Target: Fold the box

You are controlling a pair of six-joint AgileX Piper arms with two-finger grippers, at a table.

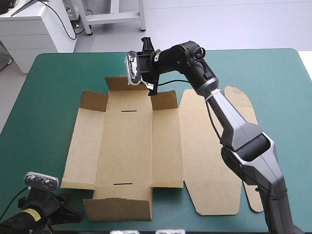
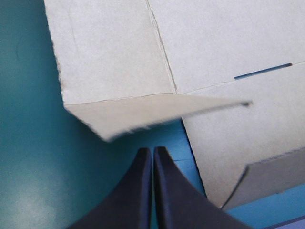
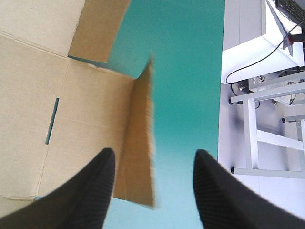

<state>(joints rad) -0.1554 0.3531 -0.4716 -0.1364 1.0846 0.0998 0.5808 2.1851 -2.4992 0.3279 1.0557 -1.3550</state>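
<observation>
Several flaps (image 1: 122,84) of brown box (image 1: 127,146) tilted up; lid (image 1: 209,156) flat.

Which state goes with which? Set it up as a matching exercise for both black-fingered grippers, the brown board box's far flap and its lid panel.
1 left black-fingered gripper
2 right black-fingered gripper
3 far flap of the brown board box
4 lid panel

a lying flat
b open
c shut
d raised upright

Pairs: 1-c, 2-b, 3-d, 4-a.
</observation>
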